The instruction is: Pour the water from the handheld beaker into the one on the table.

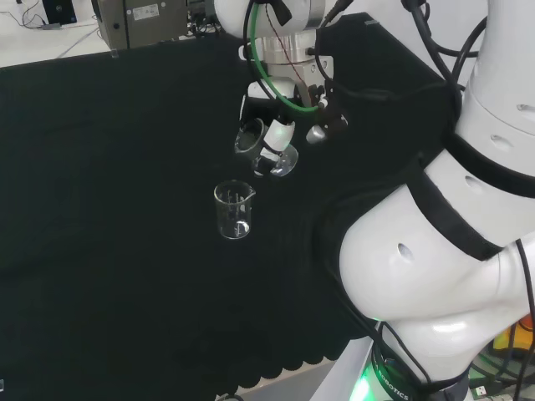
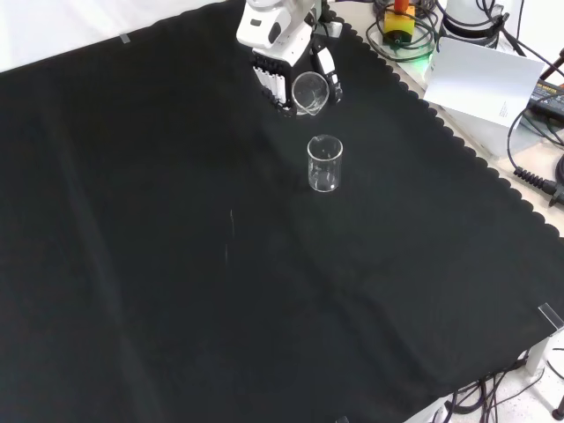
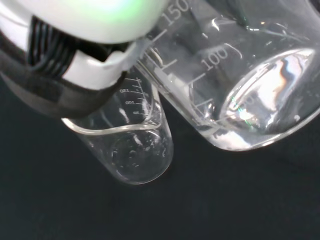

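Clear glass is the material of both beakers; I count two. The robot hand (image 1: 280,117) has its fingers curled around one beaker, the held beaker (image 1: 266,149), and holds it tilted above the table (image 1: 100,209), which is covered with black cloth. In the front view the held beaker (image 2: 309,92) shows its round mouth toward the camera. The second beaker (image 1: 233,210) stands upright on the cloth, just below the robot hand and a little apart from it, not touching. In the wrist view the held beaker (image 3: 250,75) is close beside the standing one (image 3: 132,145). Some clear water seems to lie in the held beaker's bottom.
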Robot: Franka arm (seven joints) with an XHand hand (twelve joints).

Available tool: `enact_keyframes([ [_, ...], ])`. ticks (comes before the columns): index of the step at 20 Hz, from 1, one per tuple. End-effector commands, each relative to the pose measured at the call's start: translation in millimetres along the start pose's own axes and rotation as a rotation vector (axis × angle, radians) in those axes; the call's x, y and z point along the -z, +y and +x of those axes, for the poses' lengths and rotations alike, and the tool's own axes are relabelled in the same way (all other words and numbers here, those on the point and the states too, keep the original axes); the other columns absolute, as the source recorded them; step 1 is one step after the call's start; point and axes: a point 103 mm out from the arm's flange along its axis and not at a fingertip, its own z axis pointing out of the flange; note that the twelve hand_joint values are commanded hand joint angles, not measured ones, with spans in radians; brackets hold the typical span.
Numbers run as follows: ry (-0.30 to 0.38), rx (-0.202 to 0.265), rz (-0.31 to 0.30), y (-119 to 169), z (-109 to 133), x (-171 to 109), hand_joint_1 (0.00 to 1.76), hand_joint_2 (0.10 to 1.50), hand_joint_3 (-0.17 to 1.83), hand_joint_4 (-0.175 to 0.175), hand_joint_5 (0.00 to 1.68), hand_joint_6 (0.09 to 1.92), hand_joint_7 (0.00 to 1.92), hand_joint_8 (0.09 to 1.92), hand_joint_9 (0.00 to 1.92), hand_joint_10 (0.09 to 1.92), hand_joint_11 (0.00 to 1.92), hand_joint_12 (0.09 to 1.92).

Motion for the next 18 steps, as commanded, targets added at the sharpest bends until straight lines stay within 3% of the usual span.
enact_keyframes([
  [1,-0.137,-0.051,0.202,1.4,3.8,-25.5,1.17,0.61,0.72,0.080,1.32,0.61,1.67,0.39,1.83,0.09,1.50,0.54],
  [18,-0.145,-0.027,0.243,3.2,8.5,-38.2,1.17,0.60,0.73,0.091,1.33,0.61,1.68,0.38,1.84,0.09,1.49,0.54],
])
